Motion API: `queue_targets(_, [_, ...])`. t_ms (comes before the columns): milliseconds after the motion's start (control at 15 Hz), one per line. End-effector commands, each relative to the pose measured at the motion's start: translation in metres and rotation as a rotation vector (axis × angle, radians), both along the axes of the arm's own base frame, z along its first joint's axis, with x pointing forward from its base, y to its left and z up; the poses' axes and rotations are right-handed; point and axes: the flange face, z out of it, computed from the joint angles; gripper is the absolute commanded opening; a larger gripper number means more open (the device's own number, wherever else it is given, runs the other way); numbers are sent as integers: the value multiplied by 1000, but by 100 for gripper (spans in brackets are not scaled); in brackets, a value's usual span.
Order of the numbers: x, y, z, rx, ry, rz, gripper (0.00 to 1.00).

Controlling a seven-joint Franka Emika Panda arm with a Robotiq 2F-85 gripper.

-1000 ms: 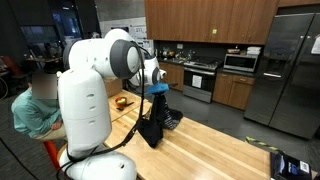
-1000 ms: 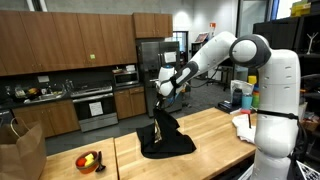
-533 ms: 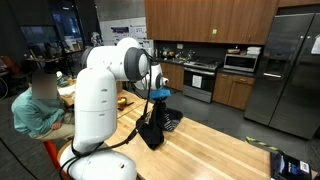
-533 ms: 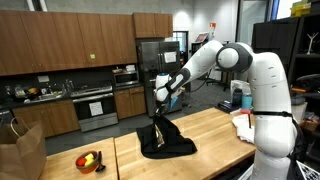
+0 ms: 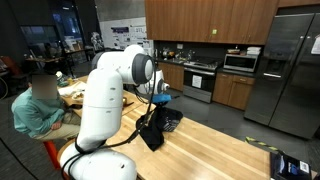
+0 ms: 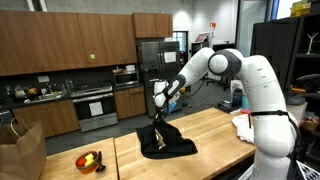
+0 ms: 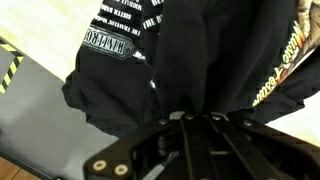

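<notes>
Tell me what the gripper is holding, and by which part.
The gripper is shut on a black printed garment, pinching a bunched fold at its top; the rest hangs down onto the wooden table.

White and orange print on the black shirt [image 7: 118, 95], little of it legible

The garment [image 7: 120, 90] is shown as black, printed with white block lettering at 11 o'clock and orange-yellow script at 3 o'clock in the wrist view. The jaws are rendered in black. The tabletop [image 6: 215, 128] is seen in pale striped wood, the arm [image 6: 264, 88] in white. Yellow-and-black hazard striping [image 7: 10, 60] is seen at 9 o'clock.
</notes>
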Motion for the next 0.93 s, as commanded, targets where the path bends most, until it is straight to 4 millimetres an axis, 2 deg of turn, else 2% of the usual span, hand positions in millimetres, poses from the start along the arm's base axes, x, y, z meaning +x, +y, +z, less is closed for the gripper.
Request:
queue_targets(0, [13,-2,-12,-15,24,-2,2])
queue_targets(467, [26,-13,-45,-19,74,-11,2])
queue_targets(533, [27,-14,-47,-22,84,-7,6])
queue_targets(600, [28,-16,-47,-29,95,-4,31])
queue_targets(733, [26,-19,-46,-48,114,13,35])
queue_targets(867, [22,-21,-37,-72,131,25,48])
